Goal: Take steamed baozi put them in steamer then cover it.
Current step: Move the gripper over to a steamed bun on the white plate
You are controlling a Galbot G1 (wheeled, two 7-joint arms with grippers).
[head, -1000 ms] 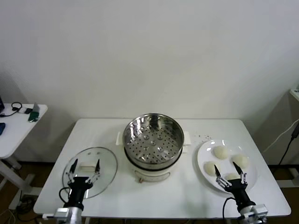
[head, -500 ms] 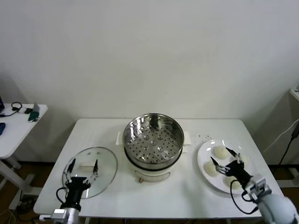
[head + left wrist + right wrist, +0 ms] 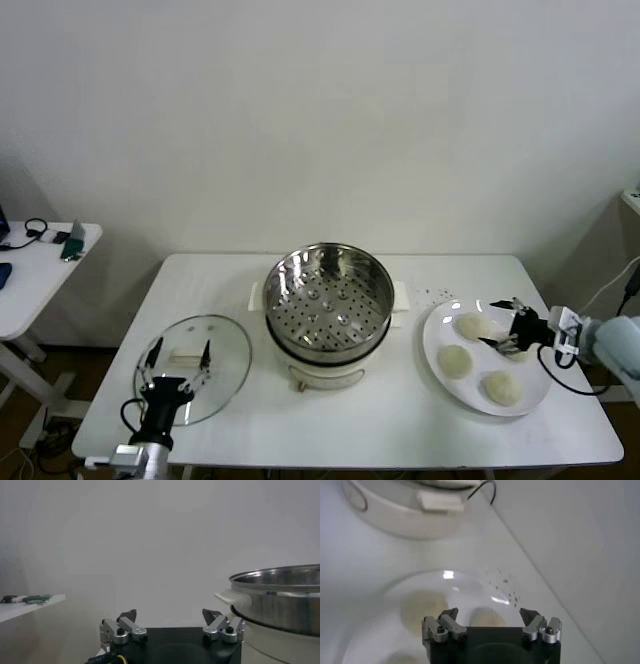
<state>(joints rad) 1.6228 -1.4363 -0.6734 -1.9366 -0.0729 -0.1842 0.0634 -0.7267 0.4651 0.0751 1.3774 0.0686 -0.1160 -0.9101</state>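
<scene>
**Baozi on the plate, right gripper lining up over the far bun**

Baozi, small round cream-white dough buns (image 3: 454, 360), sit on a flat white plate (image 3: 432, 334) at the table's right side; three show plainly in the head view, and the fourth is largely hidden behind the right gripper. The right gripper (image 3: 507, 325) reaches in sideways from the right, jaws spread wide and empty, poised at that far bun. Approaching from the outer side probably keeps the arm clear of the pot. The left gripper (image 3: 179, 360) waits with jaws equally spread above the round clear glass lid with its white bar handle (image 3: 218, 350), which lies flat on the table left of the pot, likely parked there for the covering step.

The round shiny stainless-steel steamer (image 3: 328, 298) stands open at centre, its perforated tray bare. Bare white tabletop (image 3: 400, 415) separates the plate from the steamer's side handle, giving an unobstructed lane for carrying buns across. The plate's far rim lies near the table's right edge, so room is tightest there.
</scene>
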